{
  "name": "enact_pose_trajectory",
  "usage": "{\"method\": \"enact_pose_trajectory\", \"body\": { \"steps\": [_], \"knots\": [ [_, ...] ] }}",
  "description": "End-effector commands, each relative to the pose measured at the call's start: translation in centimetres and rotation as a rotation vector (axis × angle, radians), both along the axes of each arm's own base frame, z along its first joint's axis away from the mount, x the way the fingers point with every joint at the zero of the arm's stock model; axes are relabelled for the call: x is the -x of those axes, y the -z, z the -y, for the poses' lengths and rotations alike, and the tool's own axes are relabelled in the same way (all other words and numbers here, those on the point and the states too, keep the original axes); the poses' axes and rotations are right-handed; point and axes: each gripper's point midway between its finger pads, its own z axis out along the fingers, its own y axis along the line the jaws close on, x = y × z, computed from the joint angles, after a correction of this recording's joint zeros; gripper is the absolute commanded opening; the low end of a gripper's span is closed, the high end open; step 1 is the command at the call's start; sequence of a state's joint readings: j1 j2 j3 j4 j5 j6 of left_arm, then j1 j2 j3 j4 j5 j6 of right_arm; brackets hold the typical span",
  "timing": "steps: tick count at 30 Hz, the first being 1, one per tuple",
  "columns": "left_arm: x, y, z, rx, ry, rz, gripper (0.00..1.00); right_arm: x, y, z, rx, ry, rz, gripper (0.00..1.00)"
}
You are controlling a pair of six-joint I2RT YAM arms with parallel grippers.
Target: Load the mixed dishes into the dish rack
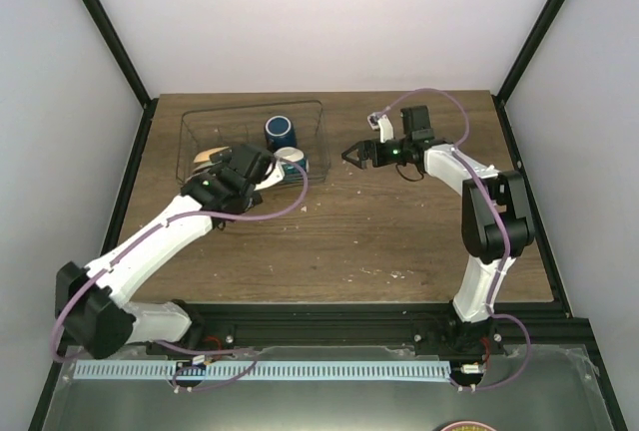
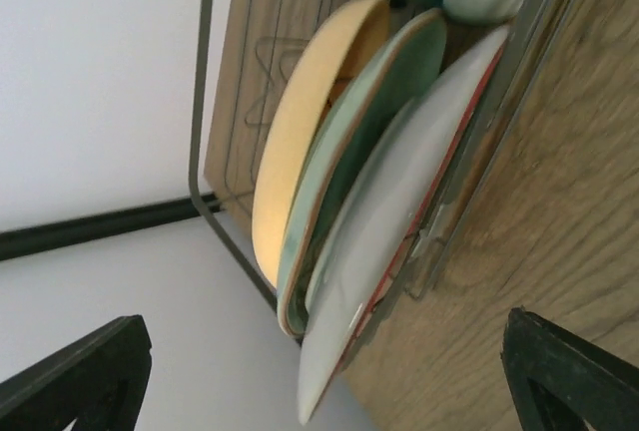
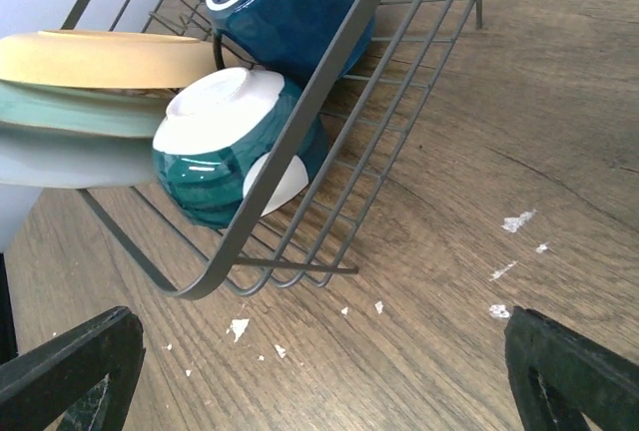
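- While its black fingers (image 2: 90,376) stand wide apart, the left gripper (image 2: 324,346) faces smooth plates on edge in the thin grey wire dish rack (image 3: 346,52): orange-yellow round plate (image 2: 300,122), mint-green plate (image 2: 394,77), pale red-edged plate (image 2: 399,221).
- Dark blue glazed mug (image 3: 295,7) and small white-and-teal bowl (image 3: 225,157) lie tipped in its right half.
- Right gripper (image 1: 351,157), spread empty, hovers over open wood-grain table (image 1: 399,241).

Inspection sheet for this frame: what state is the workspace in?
Surface: wooden table.
Job's things: mug, bowl and three plates on edge, all in the rack.
Clutter: white flecks beside the rack.
Claws: left claw open, facing the plates; right claw open, empty.
Cables: purple cables, slack loops.
Surroundings: white walls, black frame.
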State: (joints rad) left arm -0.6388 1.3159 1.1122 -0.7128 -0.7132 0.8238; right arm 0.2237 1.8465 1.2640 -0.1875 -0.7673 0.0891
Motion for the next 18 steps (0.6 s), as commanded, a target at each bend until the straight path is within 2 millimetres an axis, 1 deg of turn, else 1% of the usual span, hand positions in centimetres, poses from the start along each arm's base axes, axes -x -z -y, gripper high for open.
{"method": "enact_pose_trajectory", "body": {
  "steps": [1, 2, 4, 6, 8, 9, 10, 12, 14, 15, 16, 18],
  "knots": [
    [3.1, -2.8, 2.1, 0.315, 0.011, -0.046, 1.00, -1.8, -1.7, 0.5, 0.029, 0.022, 0.042, 1.00],
    [3.5, -3.8, 2.5, 0.380, 0.021, -0.035, 1.00, -2.0, -2.0, 0.5, 0.033, 0.021, 0.046, 1.00],
    [4.2, -6.6, 3.4, 0.543, 0.056, 0.011, 1.00, -2.4, -2.3, 0.5, 0.043, 0.021, 0.044, 1.00],
    [4.1, -10.3, 4.0, 0.724, 0.086, 0.100, 1.00, -2.8, -2.7, 0.5, 0.050, 0.027, 0.045, 1.00],
    [3.3, -13.6, 3.1, 0.884, 0.064, 0.211, 1.00, -3.4, -3.5, 0.7, 0.053, 0.047, 0.053, 1.00],
    [2.8, -14.7, 2.4, 0.950, 0.040, 0.253, 1.00, -3.8, -3.9, 0.8, 0.059, 0.061, 0.056, 1.00],
    [2.0, -15.5, 1.6, 1.003, 0.007, 0.280, 1.00, -4.3, -4.1, 1.0, 0.074, 0.082, 0.055, 1.00],
    [0.1, -15.7, -0.3, 1.081, -0.086, 0.295, 1.00, -5.7, -4.5, 1.8, 0.117, 0.141, 0.057, 1.00],
    [-2.3, -15.0, -2.4, 1.144, -0.194, 0.284, 1.00, -7.3, -5.0, 3.3, 0.157, 0.217, 0.071, 1.00],
    [-3.7, -14.4, -3.9, 1.178, -0.263, 0.277, 1.00, -8.1, -5.4, 4.2, 0.167, 0.259, 0.084, 1.00],
    [-5.1, -13.5, -6.1, 1.214, -0.351, 0.276, 1.00, -8.8, -5.8, 5.2, 0.170, 0.305, 0.093, 1.00],
    [-7.6, -11.2, -9.3, 1.320, -0.482, 0.230, 1.00, -10.4, -6.5, 8.6, 0.168, 0.418, 0.101, 1.00]
  ]
}}
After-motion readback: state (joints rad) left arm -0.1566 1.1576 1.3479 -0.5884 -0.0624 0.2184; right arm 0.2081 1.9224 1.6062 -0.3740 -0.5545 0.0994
